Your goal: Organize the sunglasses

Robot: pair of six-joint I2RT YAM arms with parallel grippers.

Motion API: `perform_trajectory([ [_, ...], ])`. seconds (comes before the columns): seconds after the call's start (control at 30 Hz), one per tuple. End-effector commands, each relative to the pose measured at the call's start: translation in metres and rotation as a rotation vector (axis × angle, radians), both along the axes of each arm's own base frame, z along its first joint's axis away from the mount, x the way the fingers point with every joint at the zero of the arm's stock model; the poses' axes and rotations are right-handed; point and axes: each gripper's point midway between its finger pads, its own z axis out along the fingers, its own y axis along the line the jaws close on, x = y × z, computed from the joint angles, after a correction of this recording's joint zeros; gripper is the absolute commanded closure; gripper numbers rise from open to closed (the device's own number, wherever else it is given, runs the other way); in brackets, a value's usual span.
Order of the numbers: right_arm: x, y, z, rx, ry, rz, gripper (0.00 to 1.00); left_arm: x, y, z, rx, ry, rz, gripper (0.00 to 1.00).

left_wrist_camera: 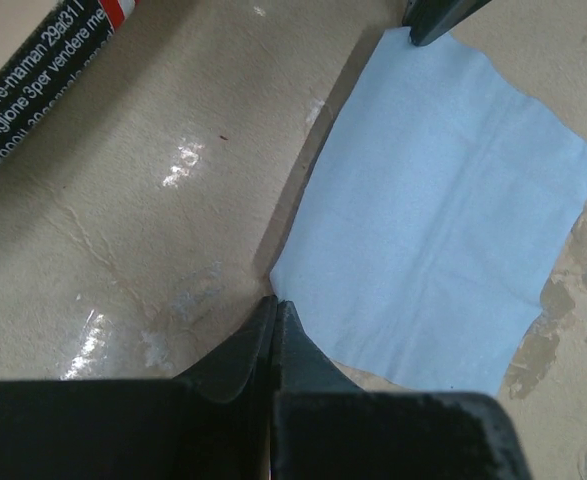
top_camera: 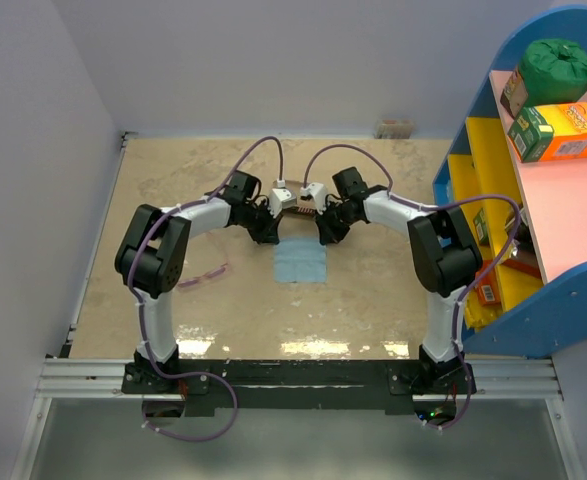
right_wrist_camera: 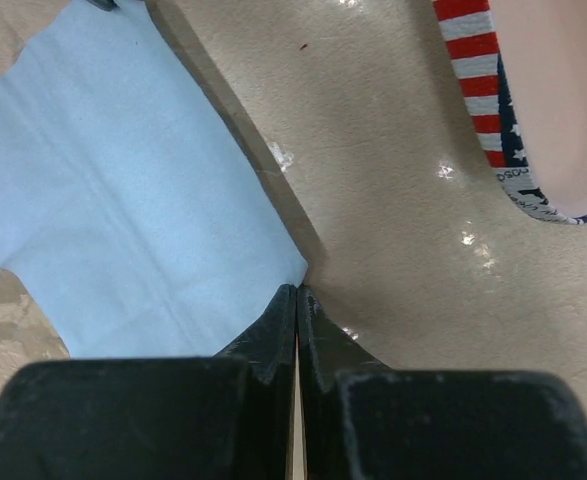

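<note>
The blue shelf unit (top_camera: 533,310) fills the right edge of the top view and is the biggest holder here. On its pink top board sit one green rounded pack (top_camera: 560,64) and one orange and green box (top_camera: 559,132), with a further box edge half hidden behind the pack. The yellow compartments below hold a few small boxes that are too small for me to count.

The other container is one flag-print case (right_wrist_camera: 493,110), in the upper right of my right wrist view. It shows a red and white striped rim around a pale pink surface. I cannot make out anything lying on that surface.

One pair of sunglasses (top_camera: 211,271) lies on the table (top_camera: 373,300), left of centre in the top view. They are near my left elbow and well apart from the case and from both claws.

One light blue cloth (top_camera: 300,262) lies flat in the middle of the table. My left claw (left_wrist_camera: 273,305) is clenched tight, its tips at one corner of the cloth. My right claw (right_wrist_camera: 296,292) is clenched too, at the neighbouring corner. I cannot tell whether either one pinches the fabric or only touches it.
</note>
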Motion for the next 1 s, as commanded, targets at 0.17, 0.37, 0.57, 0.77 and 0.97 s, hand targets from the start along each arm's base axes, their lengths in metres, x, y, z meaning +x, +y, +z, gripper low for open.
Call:
perform_trajectory([
  [0.17, -0.016, 0.013, 0.040, 0.103, -0.016, 0.096, 1.00, -0.008, -0.006, 0.027, -0.085, -0.061, -0.081, 1.00],
  [0.37, -0.027, 0.011, 0.042, 0.109, 0.001, 0.109, 1.00, -0.021, -0.009, 0.036, -0.120, -0.056, -0.128, 1.00],
  [0.57, -0.038, 0.012, 0.039, 0.106, 0.012, 0.126, 1.00, -0.029, -0.010, 0.042, -0.146, -0.054, -0.157, 1.00],
  [0.77, -0.045, 0.012, 0.041, 0.118, 0.019, 0.134, 1.00, -0.036, -0.008, 0.041, -0.143, -0.040, -0.175, 1.00],
  [0.97, -0.050, 0.014, 0.045, 0.128, 0.020, 0.151, 1.00, -0.046, -0.007, 0.043, -0.155, -0.032, -0.192, 1.00],
])
